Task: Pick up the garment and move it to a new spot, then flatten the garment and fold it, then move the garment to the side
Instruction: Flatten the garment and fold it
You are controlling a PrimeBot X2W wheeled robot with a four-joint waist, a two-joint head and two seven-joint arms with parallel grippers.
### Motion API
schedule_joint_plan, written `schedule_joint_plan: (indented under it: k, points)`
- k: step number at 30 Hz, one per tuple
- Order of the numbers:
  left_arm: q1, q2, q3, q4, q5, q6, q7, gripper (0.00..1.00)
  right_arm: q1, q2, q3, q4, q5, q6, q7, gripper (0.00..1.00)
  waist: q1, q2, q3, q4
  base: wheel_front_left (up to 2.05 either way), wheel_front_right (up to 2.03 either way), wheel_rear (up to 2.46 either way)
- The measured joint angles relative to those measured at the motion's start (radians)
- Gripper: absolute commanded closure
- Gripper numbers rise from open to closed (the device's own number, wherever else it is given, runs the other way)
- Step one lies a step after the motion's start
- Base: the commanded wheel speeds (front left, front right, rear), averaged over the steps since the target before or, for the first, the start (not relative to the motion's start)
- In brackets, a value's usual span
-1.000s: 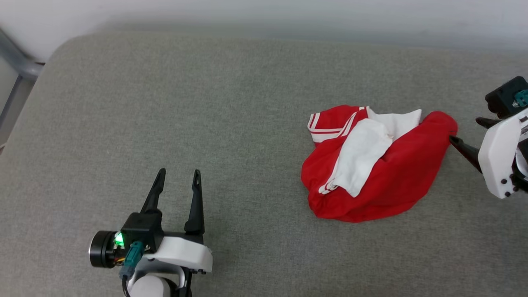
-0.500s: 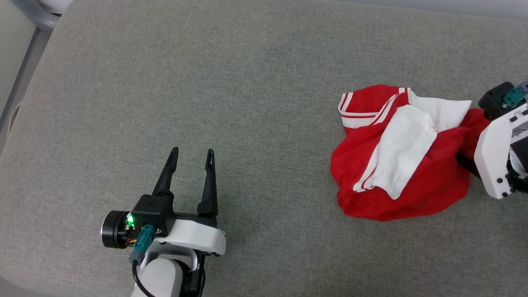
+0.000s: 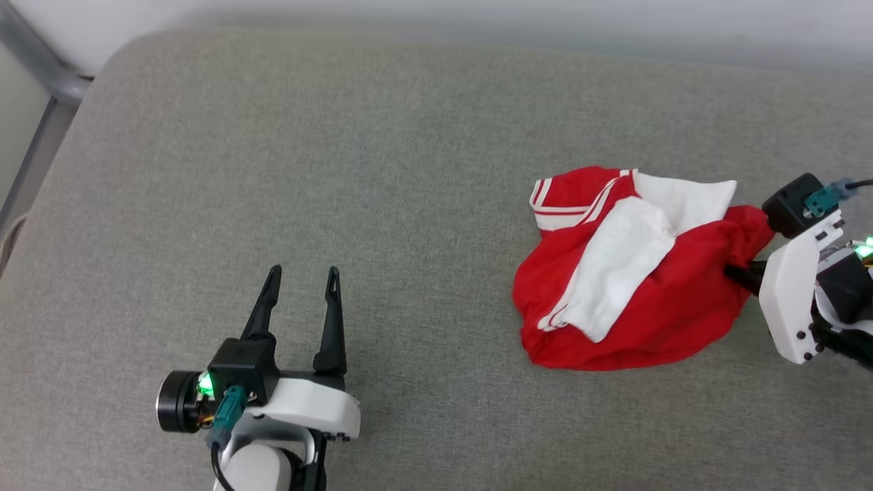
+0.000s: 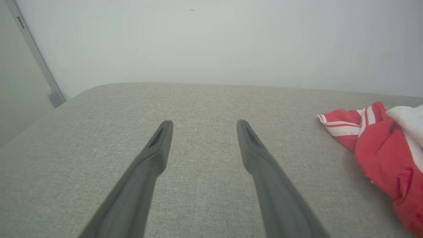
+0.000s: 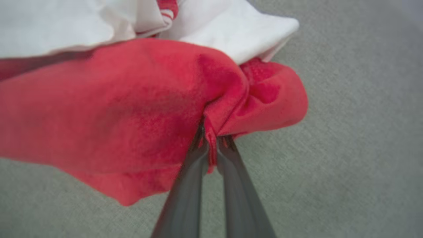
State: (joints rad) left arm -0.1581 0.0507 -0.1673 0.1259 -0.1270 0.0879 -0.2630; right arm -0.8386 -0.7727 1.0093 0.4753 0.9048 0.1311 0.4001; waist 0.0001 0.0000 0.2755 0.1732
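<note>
- One grey metal rail [image 3: 41, 65], slanted, at the upper left corner of the head view, beside the cushion's rounded corner.
- One grey woven cushion [image 3: 409, 170], broad and flat, bearing the garment; a pale wall [image 4: 211, 39] stands behind its far edge.
- One left gripper [image 3: 303, 271], lower left in the head view. Its two dark fingers are spread apart with nothing between them and point toward the far edge, over bare cushion. They do not touch the fabric. A green light glows on its black body. It is well apart from the garment.
- One garment [image 3: 655, 300], a red T-shirt crumpled in a heap on the right half of the cushion. A white sleeve lies across the red body, and red-and-white striped trim shows at the heap's far left edge. In the left wrist view it sits at the right edge.
- One right gripper [image 3: 740, 273], at the right edge of the head view, its tips buried in the heap's right side. In the right wrist view the fingers are pressed together on a thin fold of red cloth, with the fabric puckered around the pinch.
</note>
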Motion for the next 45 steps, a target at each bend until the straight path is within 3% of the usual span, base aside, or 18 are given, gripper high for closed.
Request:
schedule_joint_plan:
  k: [7,15,23,28,30,31,36,39,45]
  points:
    - [0.063,0.000,0.023,0.005,0.001,-0.002,0.000,0.00,0.127,-0.069,-0.008,-0.133,0.053,0.000,-0.109,1.00,0.0000,0.0000,-0.094,-0.038,0.00,0.00,0.00]
    - [0.122,0.000,0.042,0.008,0.001,-0.005,0.000,0.00,0.419,-0.120,-0.126,-0.200,0.094,0.000,-0.193,1.00,-0.0001,0.0001,-0.180,-0.082,0.00,0.00,0.00]
    - [0.156,0.000,0.052,0.011,0.004,-0.009,0.000,0.00,0.730,-0.041,-0.237,-0.200,0.101,0.000,-0.211,1.00,-0.0002,0.0000,-0.231,-0.110,0.00,0.00,0.00]
    - [0.166,0.000,0.051,0.012,0.004,-0.008,0.000,0.00,0.843,0.022,-0.309,-0.176,0.081,0.000,-0.210,1.00,-0.0003,0.0000,-0.241,-0.113,0.00,0.00,0.00]
    - [0.170,0.000,0.053,0.012,0.004,-0.009,0.000,0.00,0.859,0.038,-0.344,-0.170,0.038,0.001,-0.217,0.23,-0.0002,0.0000,-0.241,-0.116,0.00,0.00,0.00]
    - [0.171,0.000,0.054,0.012,0.004,-0.009,0.000,0.00,0.862,0.048,-0.364,-0.172,0.025,0.001,-0.226,0.00,-0.0002,0.0000,-0.242,-0.118,0.00,0.00,0.00]
    - [0.174,0.000,0.064,0.013,0.012,-0.015,0.000,0.00,0.866,0.068,-0.500,-0.232,-0.039,0.000,-0.272,0.00,-0.0002,0.0000,-0.245,-0.124,0.00,0.00,0.00]
    - [0.174,0.000,0.066,0.012,0.018,-0.018,0.000,0.00,0.854,0.073,-0.630,-0.334,-0.074,0.000,-0.293,0.00,-0.0002,0.0001,-0.245,-0.122,0.00,0.00,0.00]
    - [0.166,0.000,0.063,0.003,0.026,-0.019,0.000,0.00,0.765,0.079,-0.761,-0.456,-0.167,0.000,-0.259,0.00,-0.0001,0.0000,-0.223,-0.108,0.00,0.00,0.00]
